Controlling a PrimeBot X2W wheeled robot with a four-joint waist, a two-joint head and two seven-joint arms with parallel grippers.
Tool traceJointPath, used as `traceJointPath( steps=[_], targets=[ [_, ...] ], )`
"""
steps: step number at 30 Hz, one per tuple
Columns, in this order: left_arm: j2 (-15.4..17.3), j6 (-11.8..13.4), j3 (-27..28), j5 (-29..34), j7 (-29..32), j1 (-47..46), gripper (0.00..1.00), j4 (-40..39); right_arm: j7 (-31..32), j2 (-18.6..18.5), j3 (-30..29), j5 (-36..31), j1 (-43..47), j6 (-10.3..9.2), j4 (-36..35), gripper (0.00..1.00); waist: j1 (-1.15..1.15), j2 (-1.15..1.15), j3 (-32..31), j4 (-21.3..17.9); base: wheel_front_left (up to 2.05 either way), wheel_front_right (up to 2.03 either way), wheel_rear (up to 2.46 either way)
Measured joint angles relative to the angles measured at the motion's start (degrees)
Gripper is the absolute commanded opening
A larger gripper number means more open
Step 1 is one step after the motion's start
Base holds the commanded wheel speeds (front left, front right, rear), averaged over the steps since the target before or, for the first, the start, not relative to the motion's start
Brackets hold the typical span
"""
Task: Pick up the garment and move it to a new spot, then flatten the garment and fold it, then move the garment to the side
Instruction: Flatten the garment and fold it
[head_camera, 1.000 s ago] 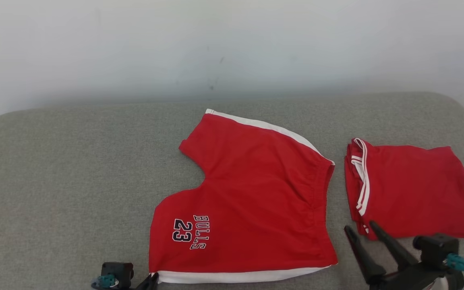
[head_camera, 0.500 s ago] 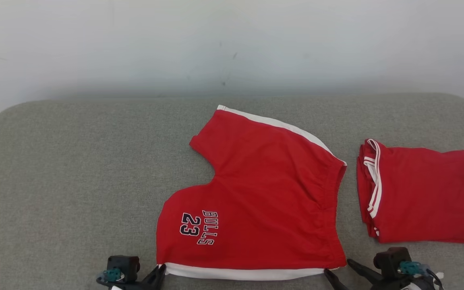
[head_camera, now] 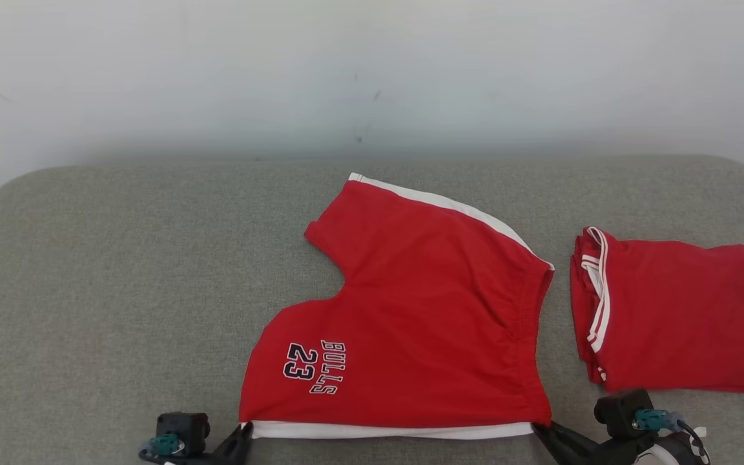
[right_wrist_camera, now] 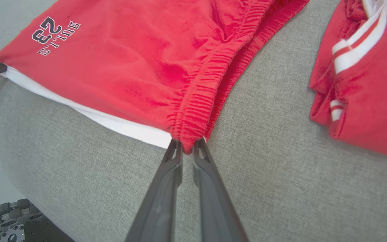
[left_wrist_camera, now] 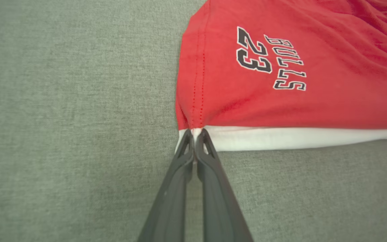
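Shorts, the red shorts (head_camera: pixel 411 323) with the BULLS 23 print (head_camera: pixel 314 367), lie spread flat on the grey padded bench (head_camera: pixel 120 290), close to its near edge, waistband (right_wrist_camera: pixel 210 90) towards the right. The left claw (left_wrist_camera: pixel 193 132) is pinched tight on the near-left corner, right where the leg hem meets the white stripe (head_camera: pixel 385 431). The right claw (right_wrist_camera: pixel 187 144) is drawn narrow on the near end of the waistband, with a nub of gathered red cloth caught between its tips.

What worries me is how little each one holds. The right pinch sits at the very tip of a thick, bunched elastic, and I would guess a quick pull could let it slide out, dropping that side. On the left I cannot tell whether both layers are caught or only the stripe; if only one, the layers may peel apart and the fold come out crooked. The far leg already lies at a slant, so edges may not meet.

A folded red garment (head_camera: pixel 675 323) sits just beside the waistband, near the right arm. A wide swing or trailing cloth could drag across it and undo it
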Motion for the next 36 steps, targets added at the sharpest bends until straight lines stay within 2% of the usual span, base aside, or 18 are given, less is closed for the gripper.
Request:
traceJointPath(
  steps=[5, 12, 22, 31, 36],
  targets=[
    [1.4, 0.1, 0.3, 0.0, -0.5, 0.7, 0.00, 0.0, -0.5, 0.3, -0.4, 2.3, 0.7, 0.09, -0.1, 0.00, 0.00, 0.00, -1.5, -0.2, 0.00, 0.00, 0.00],
    [3.4, 0.0, -0.4, 0.0, 0.1, 7.1, 0.00, -1.7, -0.3, 0.2, 0.5, 5.1, 7.3, 0.51, -2.9, 0.00, -0.01, 0.00, -3.7, -0.6, 0.00, 0.00, 0.00],
    [4.8, -1.0, 0.8, -2.5, 0.4, 7.1, 0.00, -7.6, 0.1, -0.4, -1.0, 8.8, 6.3, 0.51, -7.7, 0.00, 0.00, 0.00, -3.5, -1.6, 0.00, 0.00, 0.00],
    [8.9, -2.0, 1.2, -2.5, 3.3, -1.5, 0.00, -13.6, 1.8, -0.3, -1.9, 11.7, 2.6, 0.52, -11.1, 0.00, 0.00, 0.00, -1.3, -3.1, 0.00, 0.00, 0.00],
    [10.5, -2.1, 1.7, -2.6, 5.8, -8.6, 0.00, -14.7, 2.6, 1.6, -2.2, 13.3, -3.0, 0.51, -11.4, 0.00, 0.00, 0.00, 1.1, -4.1, 0.00, 0.00, 0.00]
  ],
)
